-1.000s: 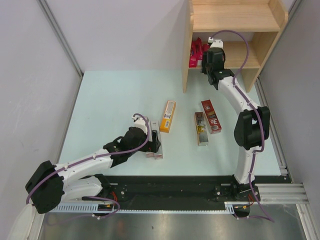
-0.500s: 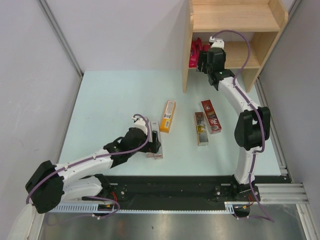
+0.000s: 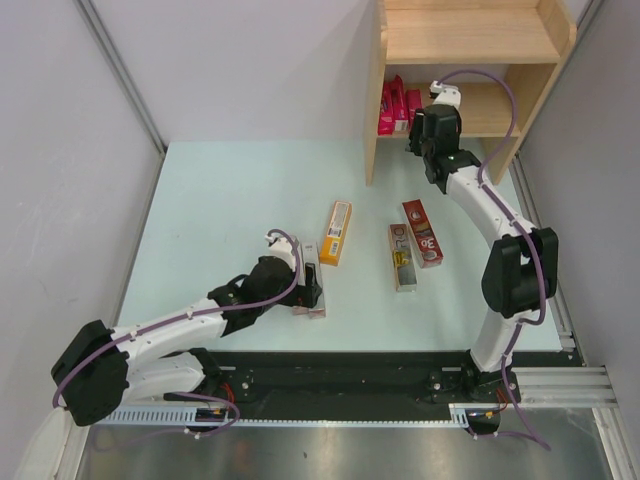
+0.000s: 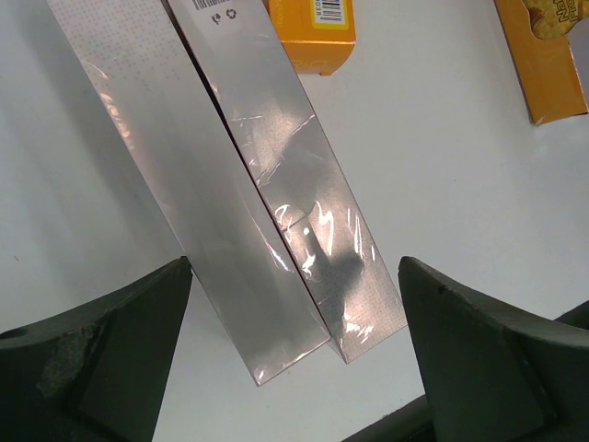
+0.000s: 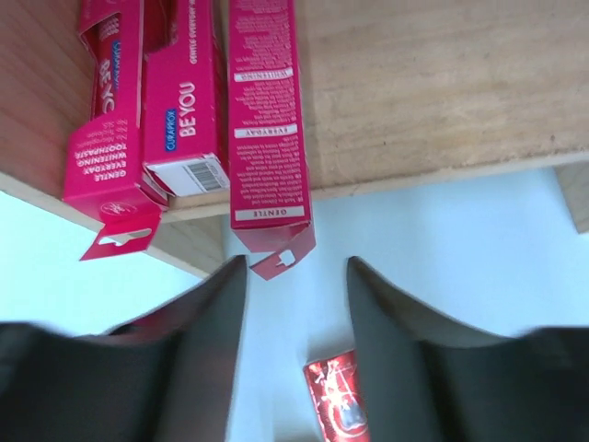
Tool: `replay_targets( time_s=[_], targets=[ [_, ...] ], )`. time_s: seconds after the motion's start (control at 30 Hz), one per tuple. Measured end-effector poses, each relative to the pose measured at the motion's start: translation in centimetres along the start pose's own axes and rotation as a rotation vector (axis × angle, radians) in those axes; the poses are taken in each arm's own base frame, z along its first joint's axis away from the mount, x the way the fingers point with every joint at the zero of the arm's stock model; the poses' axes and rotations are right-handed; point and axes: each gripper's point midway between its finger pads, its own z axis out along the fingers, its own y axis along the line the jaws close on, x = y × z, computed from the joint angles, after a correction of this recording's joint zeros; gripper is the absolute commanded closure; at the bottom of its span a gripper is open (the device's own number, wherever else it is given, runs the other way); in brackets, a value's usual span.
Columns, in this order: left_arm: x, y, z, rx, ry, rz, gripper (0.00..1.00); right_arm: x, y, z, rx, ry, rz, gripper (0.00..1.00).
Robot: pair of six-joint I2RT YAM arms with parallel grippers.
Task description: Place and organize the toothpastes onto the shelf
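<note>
Three pink cartons [image 5: 175,110] lie on the lower board of the wooden shelf [image 5: 442,83], packed against its left side panel. The left two read "CURAPROX", "BE YOU" and "GENTLE EVERYDAY WHITENING TOOTHPASTE", and a barcode shows on one end flap. The rightmost pink carton [image 5: 267,120] carries small labels reading "GENTLE" and "EVERYDAY"; its hang-tab end juts over the board's front edge. The right gripper [image 5: 294,265] faces that end with its jaws partly apart and nothing clamped between them. On the pale table [image 3: 230,200] lie the other cartons. The dark red carton [image 3: 422,232] shows a large "30", and the gold-tan carton [image 3: 401,257] lies just beside it, its print too small to read. The orange carton [image 3: 337,232] sits well to their left, a barcode on its near end. The left gripper [image 4: 294,276] stands wide open, straddling the near ends of two silver cartons [image 4: 248,184] that lie side by side and touching; these are nearly blank, with only a tiny barcode and recycling mark at the far end.
</note>
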Motion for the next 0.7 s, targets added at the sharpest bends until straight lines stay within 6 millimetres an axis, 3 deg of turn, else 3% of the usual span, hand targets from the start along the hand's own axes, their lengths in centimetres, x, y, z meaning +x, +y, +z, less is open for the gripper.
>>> replay_targets(
  time_s=[0.17, 0.7],
  targets=[
    [0.0, 0.0, 0.0, 0.0, 0.0, 0.0, 0.01, -0.27, 0.16, 0.02, -0.005, -0.012, 0.013, 0.78],
    [0.49, 0.17, 0.22, -0.009, 0.017, 0.007, 0.0, -0.45, -0.04, 0.91, 0.0, -0.014, 0.018, 0.83]
  ],
)
